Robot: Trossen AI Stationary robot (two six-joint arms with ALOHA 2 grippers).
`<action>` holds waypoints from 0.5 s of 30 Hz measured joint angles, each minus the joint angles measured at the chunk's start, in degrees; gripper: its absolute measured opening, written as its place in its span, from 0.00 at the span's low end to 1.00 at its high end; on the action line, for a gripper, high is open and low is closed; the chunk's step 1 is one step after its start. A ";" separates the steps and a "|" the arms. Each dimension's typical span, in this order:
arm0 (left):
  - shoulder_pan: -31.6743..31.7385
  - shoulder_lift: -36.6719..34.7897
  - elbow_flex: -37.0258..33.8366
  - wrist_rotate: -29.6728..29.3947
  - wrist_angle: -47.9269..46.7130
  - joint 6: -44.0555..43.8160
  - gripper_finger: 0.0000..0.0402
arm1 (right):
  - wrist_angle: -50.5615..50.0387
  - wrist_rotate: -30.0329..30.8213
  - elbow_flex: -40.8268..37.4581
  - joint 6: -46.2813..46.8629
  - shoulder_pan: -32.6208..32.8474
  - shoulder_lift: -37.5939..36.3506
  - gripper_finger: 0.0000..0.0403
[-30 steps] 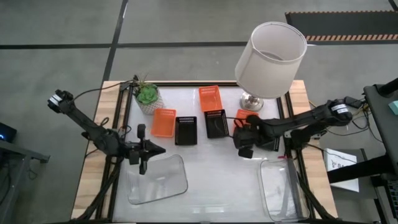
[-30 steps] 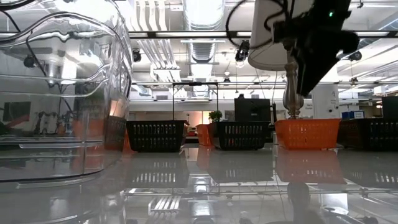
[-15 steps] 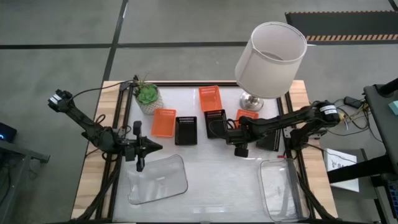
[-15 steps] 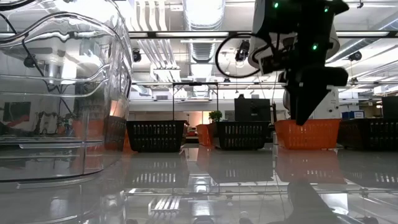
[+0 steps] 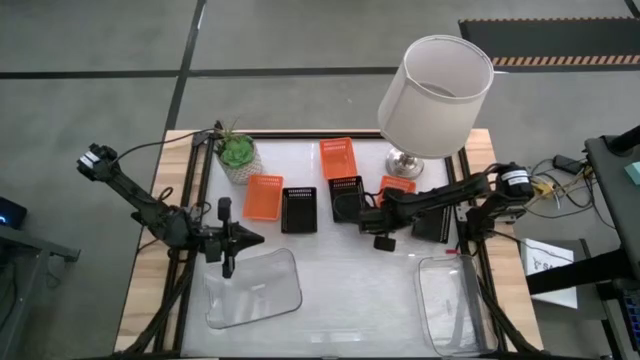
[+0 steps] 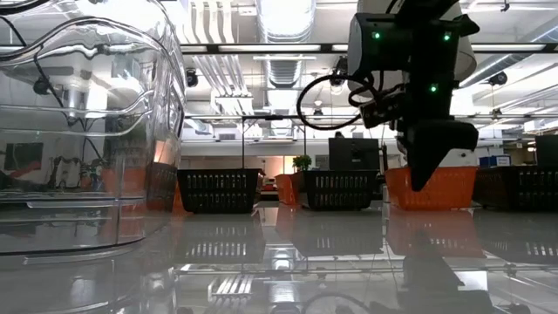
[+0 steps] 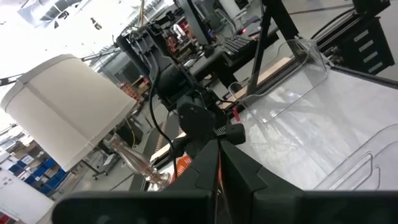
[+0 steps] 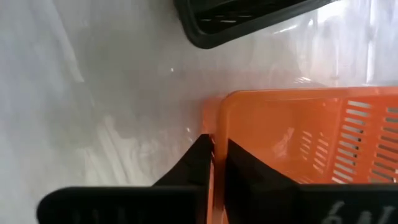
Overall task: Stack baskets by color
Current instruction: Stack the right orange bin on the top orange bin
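An orange basket (image 5: 398, 184) stands on its base by the lamp foot, partly hidden under my right arm. My right gripper (image 5: 374, 219) points steeply down at its near left corner and is shut on its wall. Two more orange baskets (image 5: 337, 157) (image 5: 263, 197) and two black baskets (image 5: 299, 209) (image 5: 347, 197) stand on the table farther left. My left gripper (image 5: 258, 240) hovers shut and level just beyond a clear tray (image 5: 255, 290), holding nothing. My right gripper pinches the orange basket's near wall (image 8: 217, 146) close to the left corner, one finger (image 8: 198, 155) outside and one finger (image 8: 245, 163) inside the basket. The fingers come from above, slanting down from the table's right. The basket sits flat on the table.
A white lampshade (image 5: 436, 92) on a metal foot (image 5: 405, 160) rises just behind the held basket. A green potted plant (image 5: 237, 155) stands at the far left. A second clear tray (image 5: 455, 305) lies at the near right, and another black basket (image 6: 523, 187) stands at the right.
My right gripper has come down and a little toward the table's left, onto the orange basket's near left corner, and has shut on its wall. The basket has not moved.
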 joint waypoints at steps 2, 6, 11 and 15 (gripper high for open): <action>0.01 -0.02 0.00 0.00 0.02 0.02 0.00 | -0.11 0.01 0.00 0.54 0.04 -0.91 0.03; 0.01 -0.12 0.00 0.00 0.08 -0.02 0.00 | -2.59 0.23 1.00 0.67 1.07 -2.60 0.02; 0.01 -0.43 0.00 -0.72 0.12 0.04 0.00 | -9.21 0.56 5.52 2.88 3.09 -3.70 0.02; 0.01 -0.67 0.00 -0.74 0.17 0.02 0.00 | -15.07 1.56 10.48 4.02 6.02 -3.70 0.02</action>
